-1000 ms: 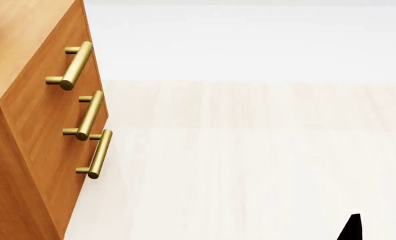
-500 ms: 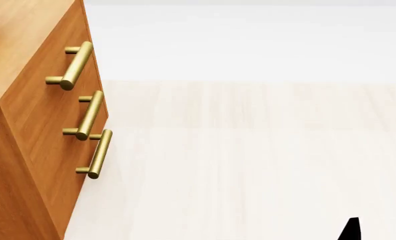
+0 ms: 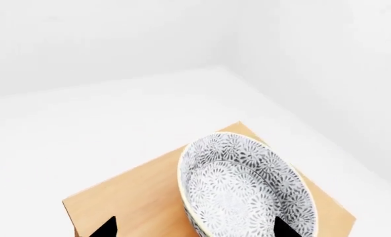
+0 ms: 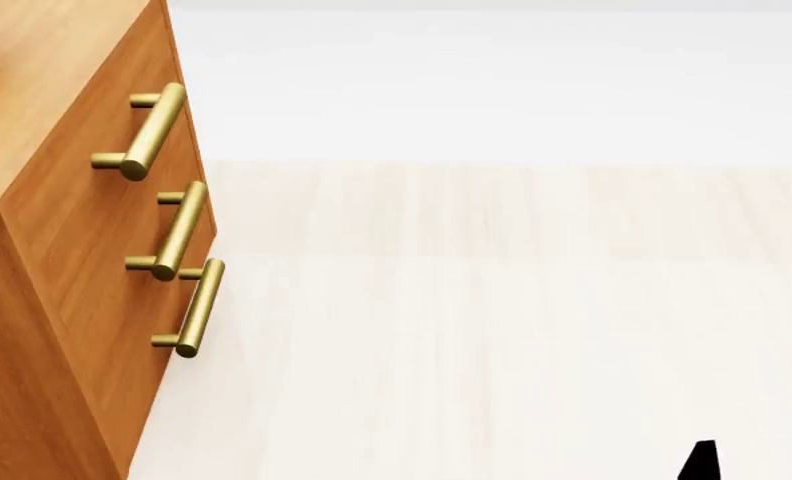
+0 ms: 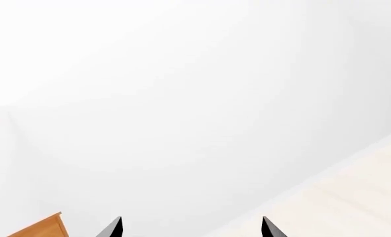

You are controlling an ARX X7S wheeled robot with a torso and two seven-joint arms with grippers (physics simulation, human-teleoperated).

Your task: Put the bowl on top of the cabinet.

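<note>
bowl (image 3: 245, 190) sits on the cabinet (image 3: 139, 197) top, near its far corner, so the task looks basically done. left gripper (image 3: 194, 228) fingertips spread wide at 6 o'clock of the bowl in the wrist cam, holding nothing; prob just needs to back off. right gripper (image 5: 190, 228) tips also apart, empty, cabinet edge at its 8 o'clock.

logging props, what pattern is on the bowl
Dense grey-black speckled pattern on white, inside and out, seen best in the left wrist view: bowl.

one bowl (image 3: 245, 190), one cabinet (image 4: 63, 230), three handles (image 4: 143, 132)
</note>
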